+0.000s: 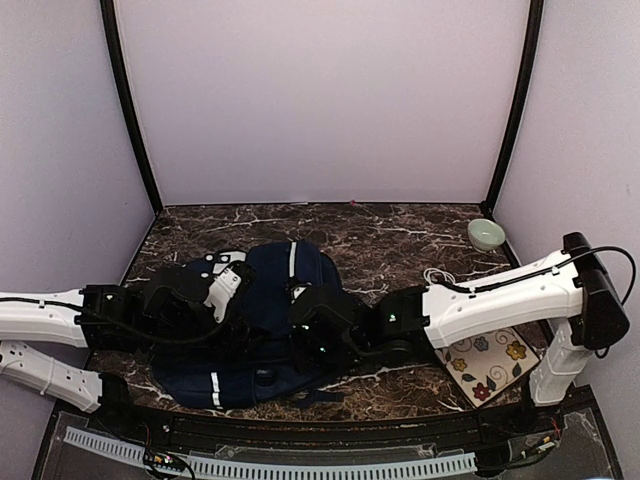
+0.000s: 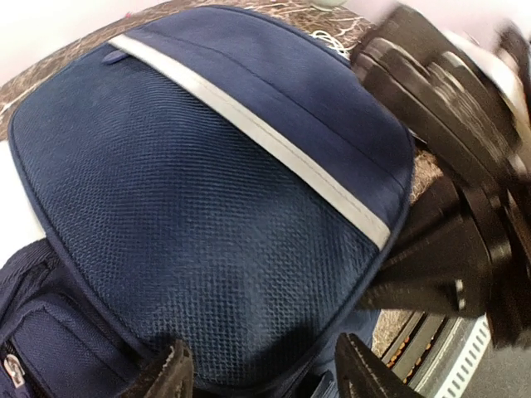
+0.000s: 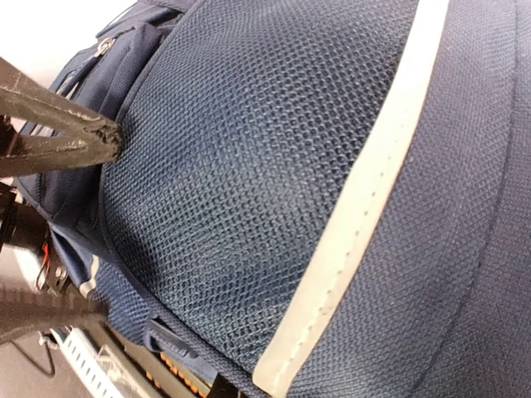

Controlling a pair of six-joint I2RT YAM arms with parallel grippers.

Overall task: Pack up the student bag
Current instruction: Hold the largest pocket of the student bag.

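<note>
Walls (image 1: 320, 100) of pale purple stand on three sides of me, with a black post (image 1: 128, 110) in each back corner. My table (image 1: 400, 235) is dark stone with white veins. Its back part is mostly bare, so the most room to move is there, between the bag and the back wall. The student bag (image 1: 270, 285) lies flat across the near half and into the back half, a bit to the left, and its near edge comes close to the rail at the front. My right arm (image 1: 500, 295) reaches in low from the right and my left arm (image 1: 40, 320) from the left. They meet over the bag, so it is crowded there. My left gripper (image 2: 265, 375) has its jaws spread, with one finger (image 2: 170, 373) on each side of the bag's rounded mesh edge. My right gripper (image 1: 305, 325) sits on the bag's right side, jaws pressed together; I cannot tell if they pinch any cloth. A flowered mat (image 1: 490, 365) lies near the front right corner, partly under my right arm. A small green bowl (image 1: 486, 234) sits by the right wall, well apart from the bag. A thin white cord (image 1: 440, 275) lies just beside my right arm.
</note>
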